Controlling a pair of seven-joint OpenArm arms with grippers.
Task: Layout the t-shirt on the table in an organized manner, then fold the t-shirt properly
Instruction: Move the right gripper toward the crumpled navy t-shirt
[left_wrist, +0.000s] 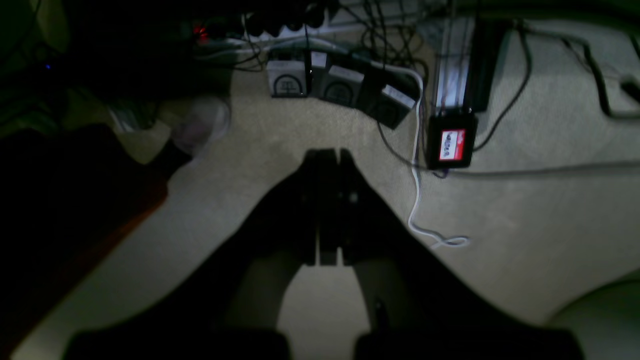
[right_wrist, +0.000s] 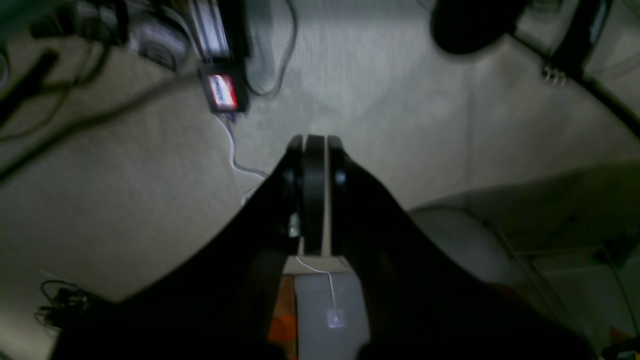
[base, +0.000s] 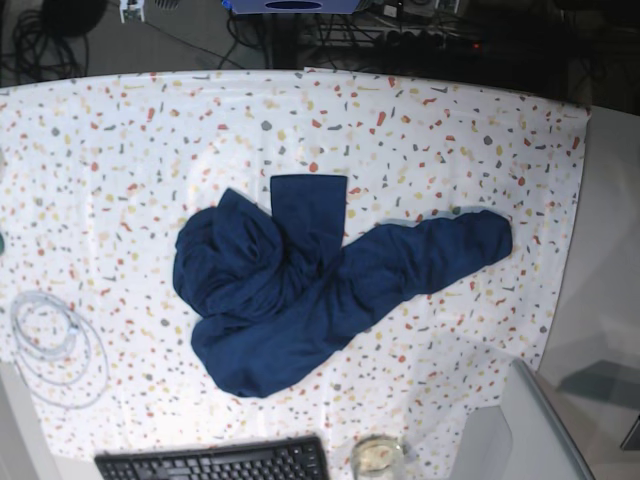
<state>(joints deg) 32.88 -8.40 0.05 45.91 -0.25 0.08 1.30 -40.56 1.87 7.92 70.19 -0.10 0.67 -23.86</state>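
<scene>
Jaws together, t-shirt (base: 310, 290) apparently mid-table (base: 130, 130).

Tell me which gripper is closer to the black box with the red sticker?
Left, probably: the black box looks bigger beside the left gripper, smaller and up-left of the right gripper.

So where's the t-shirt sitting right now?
In the base view, the t-shirt lies crumpled near the middle of the table, above the keyboard, right of the coiled cable.

One t-shirt (base: 310, 290) on one table (base: 120, 150). One keyboard (base: 215, 462) at six o'clock, one cable coil (base: 55, 345) at eight, one jar (base: 375, 455).
</scene>
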